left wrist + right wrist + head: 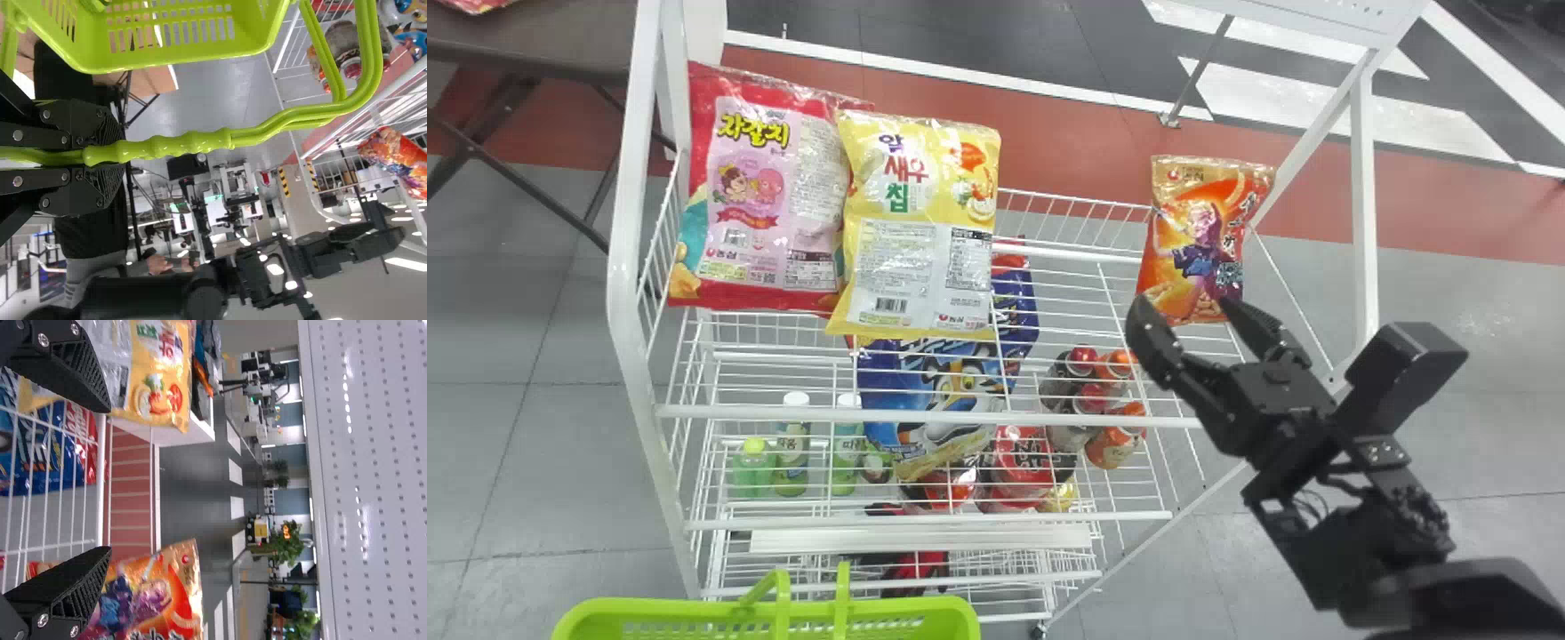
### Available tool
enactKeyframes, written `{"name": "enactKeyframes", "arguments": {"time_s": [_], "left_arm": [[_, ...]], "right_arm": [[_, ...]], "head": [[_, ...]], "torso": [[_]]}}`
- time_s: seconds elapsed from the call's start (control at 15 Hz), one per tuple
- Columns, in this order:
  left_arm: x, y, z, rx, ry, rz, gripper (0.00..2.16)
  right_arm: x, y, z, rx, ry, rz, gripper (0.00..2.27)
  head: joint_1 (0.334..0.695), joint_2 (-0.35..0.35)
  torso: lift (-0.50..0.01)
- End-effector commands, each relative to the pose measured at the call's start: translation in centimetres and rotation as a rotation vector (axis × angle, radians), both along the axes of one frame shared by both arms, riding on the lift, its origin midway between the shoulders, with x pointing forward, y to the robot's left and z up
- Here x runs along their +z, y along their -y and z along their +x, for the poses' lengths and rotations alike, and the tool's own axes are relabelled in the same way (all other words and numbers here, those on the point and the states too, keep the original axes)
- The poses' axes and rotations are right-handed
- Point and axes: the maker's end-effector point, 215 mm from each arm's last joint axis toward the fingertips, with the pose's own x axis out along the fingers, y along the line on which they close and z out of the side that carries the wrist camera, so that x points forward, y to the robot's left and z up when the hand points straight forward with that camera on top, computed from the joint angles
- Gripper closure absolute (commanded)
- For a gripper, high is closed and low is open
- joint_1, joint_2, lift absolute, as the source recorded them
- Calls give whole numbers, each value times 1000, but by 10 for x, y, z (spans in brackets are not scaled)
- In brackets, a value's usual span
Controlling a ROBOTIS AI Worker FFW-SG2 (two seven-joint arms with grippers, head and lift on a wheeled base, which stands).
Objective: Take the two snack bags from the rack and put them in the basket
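Orange bag (1205, 240), upper right of the head frame, rests on the top shelf of the rack (624, 311). Yellow bag (916, 222) and red-and-pink bag (756, 196): same shelf, upper left. Which two are meant, you can't settle from here; the orange one looks like your likely first pick.

Right gripper (107, 480): fingers spread, nothing between them, close to the orange bag. Contact: can't tell. Note: the bag lines up with the finger farther from the yellow bag, not with the gap. Push straight in and that fingertip may shove or tip the bag back against the wire edge. Close off-centre and you may pinch only a side fold, which could slide out on the lift.

Left gripper (110, 155): clamped on the handle (193, 143) of the basket (765, 609), lower left. Likely hazards on the carry: a loose grip dropping the bag over the shelves, or the bag striking rim or handle and swinging the basket.
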Motion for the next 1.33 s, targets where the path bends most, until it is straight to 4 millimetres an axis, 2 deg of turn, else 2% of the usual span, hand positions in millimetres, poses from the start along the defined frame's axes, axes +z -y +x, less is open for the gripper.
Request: {"name": "enactKeyframes", "arguments": {"time_s": [0.0, 0.13, 0.33, 0.53, 0.67, 0.87, 1.13, 1.27], "left_arm": [[-1, 2, -7, -14, -16, 7, 1868], [-9, 8, -15, -46, -31, 40, 1868], [-12, 9, -18, -55, -41, 53, 1868], [-12, 9, -19, -56, -45, 56, 1868], [-13, 8, -19, -55, -49, 55, 1868], [-11, 6, -14, -58, -43, 50, 1868], [-8, 5, -11, -77, -47, 50, 1868], [-10, 4, -9, -77, -45, 55, 1868]], "right_arm": [[-12, 22, 28, -34, -31, 0, 60], [-32, 41, 44, -64, -55, -12, 60], [-44, 53, 82, -66, -71, -18, 60], [-49, 68, 113, -97, -85, -35, 63], [-51, 81, 125, -121, -100, -32, 63], [-55, 104, 127, -155, -116, -35, 70], [-63, 150, 115, -233, -137, -32, 73], [-66, 164, 116, -246, -146, -30, 73]], "head": [[695, -350], [695, -350], [695, -350], [695, -350], [695, -350], [695, -350], [695, -350], [695, -350]], "torso": [[-11], [-11], [-11], [-11], [-11], [-11], [-11], [-11]]}}
